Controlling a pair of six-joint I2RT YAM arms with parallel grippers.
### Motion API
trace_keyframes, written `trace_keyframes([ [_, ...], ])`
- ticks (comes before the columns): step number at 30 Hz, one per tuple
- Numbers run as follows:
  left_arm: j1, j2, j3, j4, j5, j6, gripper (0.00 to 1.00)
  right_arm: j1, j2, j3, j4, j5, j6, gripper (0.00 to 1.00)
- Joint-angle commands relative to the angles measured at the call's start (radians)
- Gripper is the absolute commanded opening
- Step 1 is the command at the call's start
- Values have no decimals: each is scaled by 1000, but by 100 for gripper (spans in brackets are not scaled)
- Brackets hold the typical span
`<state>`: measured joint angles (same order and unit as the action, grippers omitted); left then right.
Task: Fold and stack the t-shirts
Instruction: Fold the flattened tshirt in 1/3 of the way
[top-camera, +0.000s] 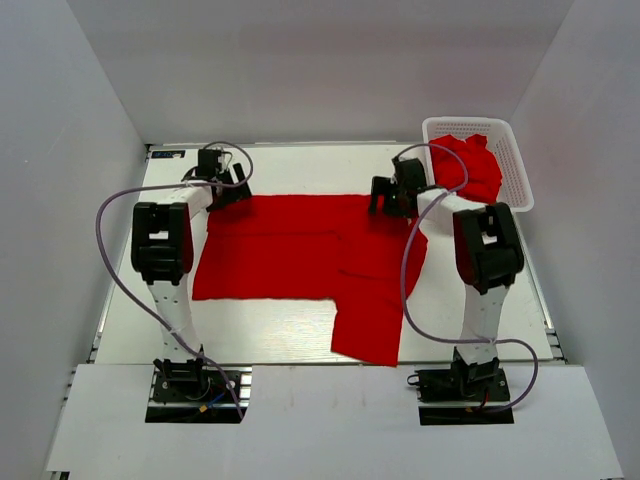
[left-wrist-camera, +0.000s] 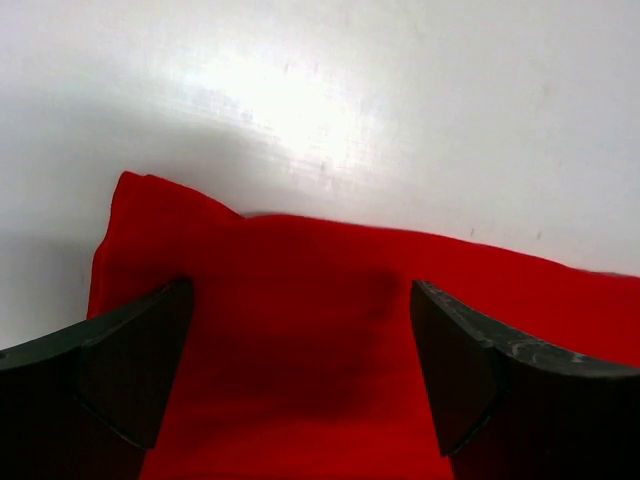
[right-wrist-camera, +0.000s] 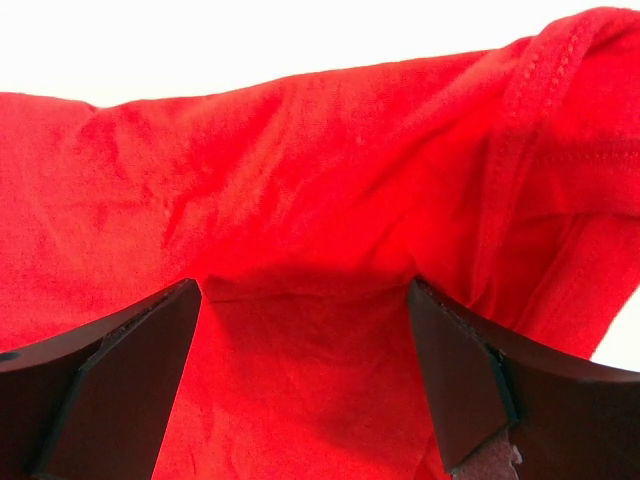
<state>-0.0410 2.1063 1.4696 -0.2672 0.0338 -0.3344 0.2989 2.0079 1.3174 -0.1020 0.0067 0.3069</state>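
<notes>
On worktop (top-camera: 270, 330), centre: 1 spread t-shirt (top-camera: 290, 250), bright red, lying flat. Covers most of the mid area L to R. Main part roughly rectangular; one lobe at the R side reaches down to the near edge of the worktop. A few shallow creases.

Far R corner: basket (top-camera: 518, 170), white plastic lattice, upright. Holds heaped t-shirts (top-camera: 470, 165), same red, crumpled; how many, can't tell.

Left end effector (top-camera: 225, 187): at the far L corner of the spread t-shirt, jaws wide apart, nothing gripped. Wrist view: both dark fingers (left-wrist-camera: 120, 370) frame red cloth, w/ the cloth's corner just beyond the L finger and bare white worktop past the far hem. Whether the tips touch the cloth, can't tell.

Right end effector (top-camera: 395, 195): at the far edge of the same shirt, R side, just beside the basket's near L corner. Jaws wide apart, nothing gripped. Wrist view: fingers (right-wrist-camera: 110, 380) either side of rumpled red cloth, a stitched hem running along the upper R. Contact w/ cloth, can't tell.

Cables (top-camera: 110, 260): pale lilac-grey, one loop per arm, hanging clear at each arm's outer or inner side; R loop crosses over the shirt's R part.
</notes>
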Motion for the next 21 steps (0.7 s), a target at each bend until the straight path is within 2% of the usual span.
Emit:
trace_keyframes([
  [1, 6, 118, 72, -101, 9, -14, 100, -43, 122, 144, -102, -54, -32, 90],
  [3, 6, 156, 128, -119, 9, -14, 100, -55, 185, 266, -134, -83, -57, 90],
  [7, 6, 262, 335, -182, 18, -5, 100, -69, 297, 434, -145, -97, -156, 90],
  [12, 6, 320, 521, -241, 43, 24, 100, -67, 305, 580, -142, -131, -293, 90],
  [15, 6, 255, 535, -253, 11, 48, 100, -55, 203, 531, -122, -175, -411, 90],
  [18, 6, 100, 434, -262, -66, 61, 100, -35, 51, 383, -64, -185, -479, 90],
  [21, 6, -98, 241, -273, -165, 13, 100, 0, -110, 154, -15, -133, -505, 90],
])
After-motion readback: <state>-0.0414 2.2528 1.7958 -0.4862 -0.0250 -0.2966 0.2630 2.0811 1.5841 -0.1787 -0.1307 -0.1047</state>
